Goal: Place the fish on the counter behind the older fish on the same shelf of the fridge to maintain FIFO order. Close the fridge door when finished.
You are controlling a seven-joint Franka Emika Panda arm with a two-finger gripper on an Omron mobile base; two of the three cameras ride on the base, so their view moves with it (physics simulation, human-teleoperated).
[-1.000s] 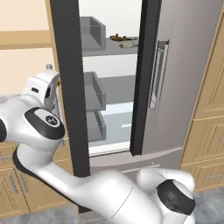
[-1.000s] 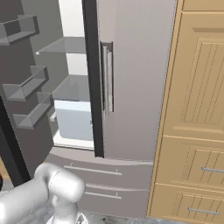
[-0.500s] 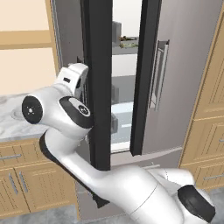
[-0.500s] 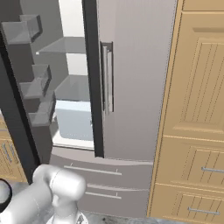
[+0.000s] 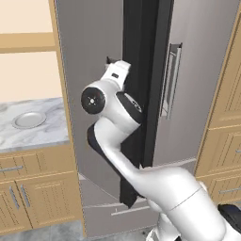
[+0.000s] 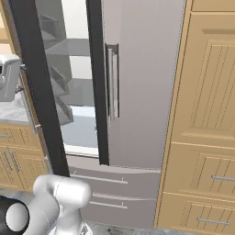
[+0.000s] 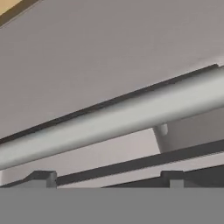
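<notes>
The fridge's left door (image 5: 89,52) stands almost shut, its black edge (image 6: 36,92) leaving a narrow gap beside the right door (image 6: 137,92). My gripper (image 5: 112,63) presses against the left door's outer face, high up. In the hand view my gripper (image 7: 107,177) is open, its tips wide apart just below the door's bar handle (image 7: 113,122), with nothing between them. Through the gap a grey shelf (image 6: 73,46) shows. Both the fish and the older fish are hidden. The marble counter (image 5: 33,136) lies to the left of the fridge.
A grey plate (image 5: 28,119) sits on the counter. Door bins (image 6: 59,82) show inside the gap, above a pale drawer (image 6: 85,128). Wooden cabinets (image 6: 202,114) stand to the right of the fridge, and two grey fridge drawers (image 6: 105,188) lie below.
The left door has swung far toward shut with my arm against it. The bins and shelves seen from the left are now covered by the door's face.
</notes>
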